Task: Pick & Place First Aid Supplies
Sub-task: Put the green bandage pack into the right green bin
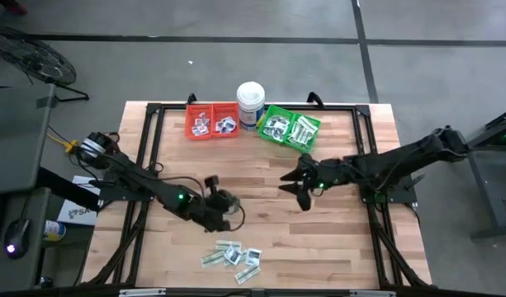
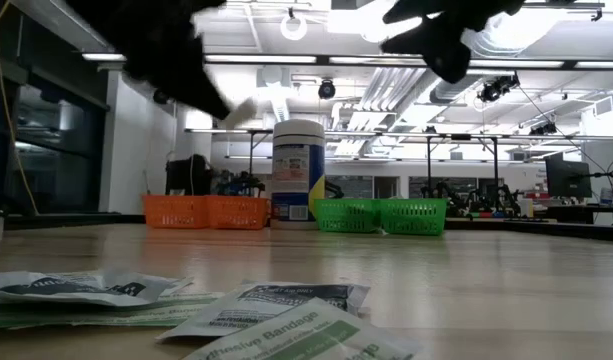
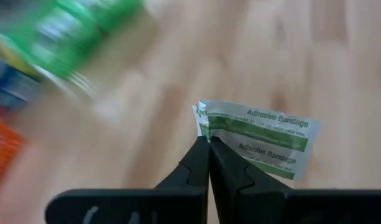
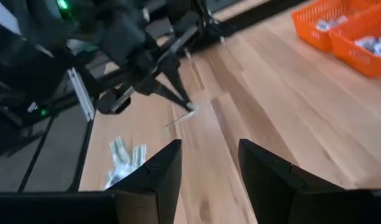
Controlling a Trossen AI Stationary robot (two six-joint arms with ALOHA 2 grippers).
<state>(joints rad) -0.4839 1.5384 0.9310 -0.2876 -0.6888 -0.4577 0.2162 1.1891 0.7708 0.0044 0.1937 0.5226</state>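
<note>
First aid supplies (image 1: 233, 256) lie heaped at the table's six o'clock edge; one green-and-white bandage strip (image 3: 258, 138) (printed "Adhesive Bandage") is pinched in the left gripper (image 3: 208, 142), above the table just left of centre. The right gripper (image 4: 209, 163) hovers at three o'clock, fingers spread, empty.

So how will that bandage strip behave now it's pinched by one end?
Likely floppy: the bandage strip juts from the shut left gripper, pinched at one creased end only. Probably very light, being thin and flat. It may swing or slip during a fast carry. The right gripper waits open.
</note>
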